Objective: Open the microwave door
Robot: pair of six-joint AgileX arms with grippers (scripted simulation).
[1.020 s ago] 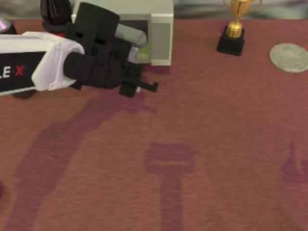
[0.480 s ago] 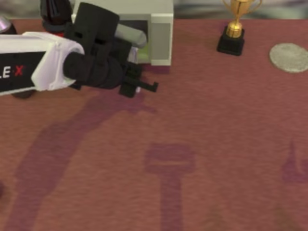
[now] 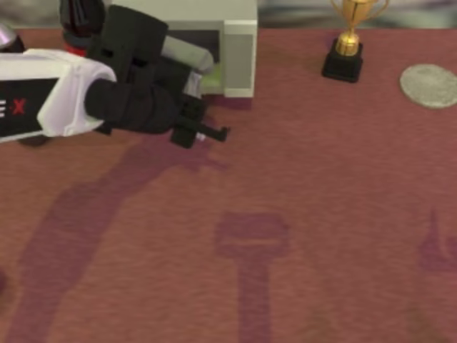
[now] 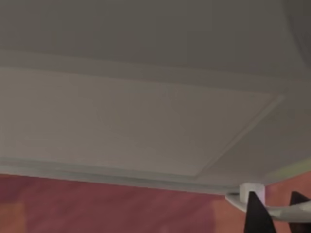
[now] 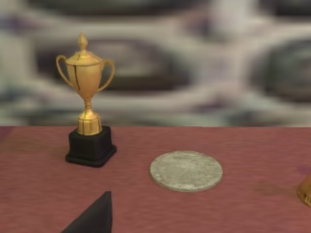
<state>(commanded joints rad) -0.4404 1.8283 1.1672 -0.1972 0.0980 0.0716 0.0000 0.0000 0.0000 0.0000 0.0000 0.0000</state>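
The left arm (image 3: 86, 100) hides most of the microwave door (image 3: 187, 51), and the microwave (image 3: 239, 50) runs past the top edge.

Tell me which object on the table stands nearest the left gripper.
The microwave at the table's back; the left gripper is just in front of it, holding its door handle. The trophy and grey disc lie farther right.

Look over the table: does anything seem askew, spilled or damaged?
Nothing stands out. The microwave door is swung partly open, with the left end effector at its handle, as the task intends. The trophy stands upright; the grey disc lies flat. Nothing is spilled or broken.
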